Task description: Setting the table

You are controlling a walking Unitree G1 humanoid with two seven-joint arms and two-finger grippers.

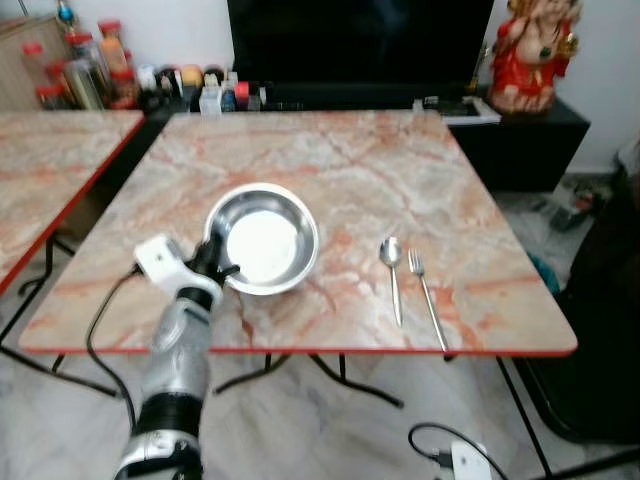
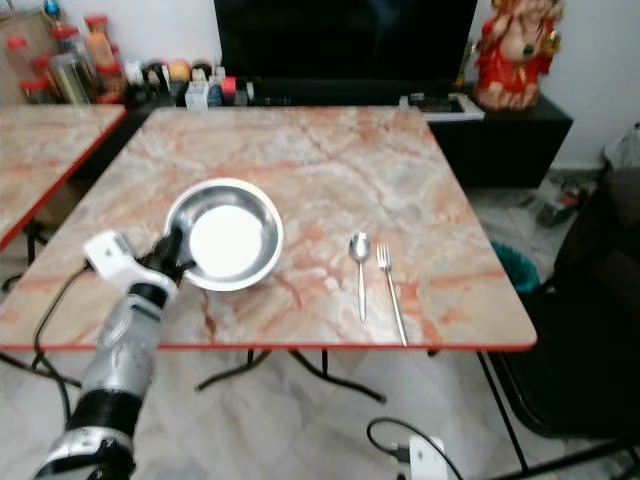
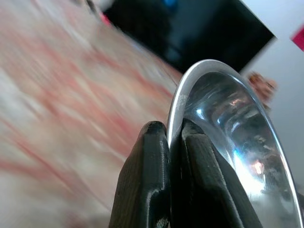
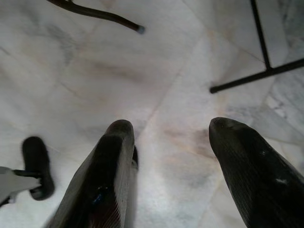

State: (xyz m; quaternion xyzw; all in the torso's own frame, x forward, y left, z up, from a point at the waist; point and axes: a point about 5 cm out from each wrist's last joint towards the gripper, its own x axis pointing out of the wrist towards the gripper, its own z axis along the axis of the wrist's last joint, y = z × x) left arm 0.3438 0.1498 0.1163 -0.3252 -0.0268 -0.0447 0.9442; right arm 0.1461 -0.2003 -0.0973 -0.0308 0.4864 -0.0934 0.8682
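While clamped on the near-left rim of the steel bowl [image 1: 262, 240] (held above the surface [image 1: 330, 160]): left gripper [image 1: 222, 268]. Right gripper [image 4: 171, 137]: fingers spread, empty, above floor [image 4: 95, 71].

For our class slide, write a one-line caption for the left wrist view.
Left gripper shut on the rim of the round shiny steel bowl above the marbled tabletop.

No text, label, brand or number can be read on anything here; the shelf bottles are too blurred
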